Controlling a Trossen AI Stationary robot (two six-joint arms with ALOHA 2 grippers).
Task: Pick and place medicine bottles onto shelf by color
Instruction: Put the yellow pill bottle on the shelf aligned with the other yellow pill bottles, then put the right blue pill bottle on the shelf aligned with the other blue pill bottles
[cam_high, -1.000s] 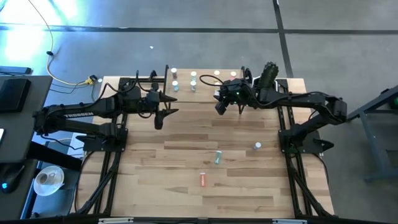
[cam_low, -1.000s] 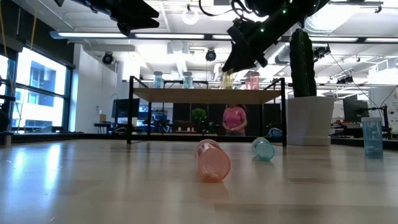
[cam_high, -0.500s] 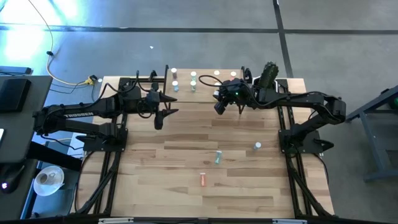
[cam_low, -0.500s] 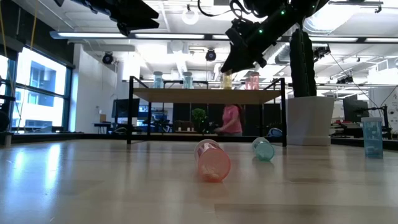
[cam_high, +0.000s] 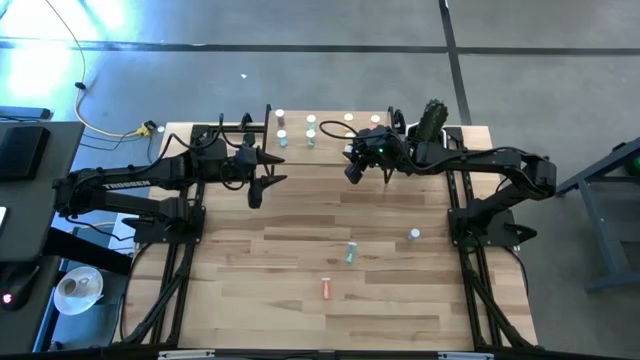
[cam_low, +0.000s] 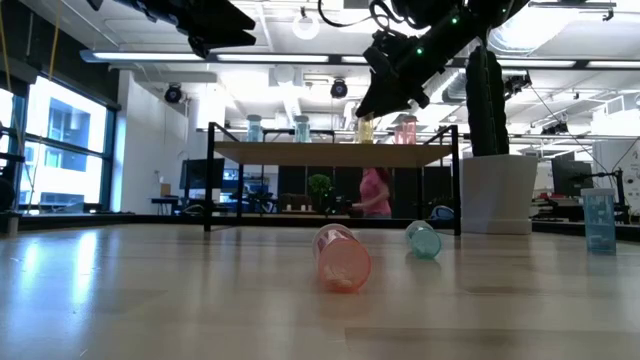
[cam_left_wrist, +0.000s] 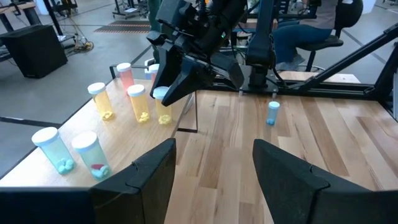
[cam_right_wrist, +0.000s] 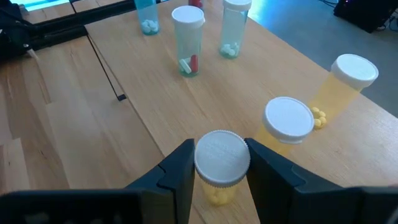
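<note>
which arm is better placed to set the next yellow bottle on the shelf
Right. The right gripper is already shut on a yellow bottle above the shelf, beside two standing yellow ones. The left gripper is open, empty and off the shelf's edge.

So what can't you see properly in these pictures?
- High view: shelf bottles too small to tell colors.
- Right wrist view: right gripper covers the sides of the yellow bottle it holds.
- Low view: blue bottle stands by the picture's right side, contents unclear.
</note>
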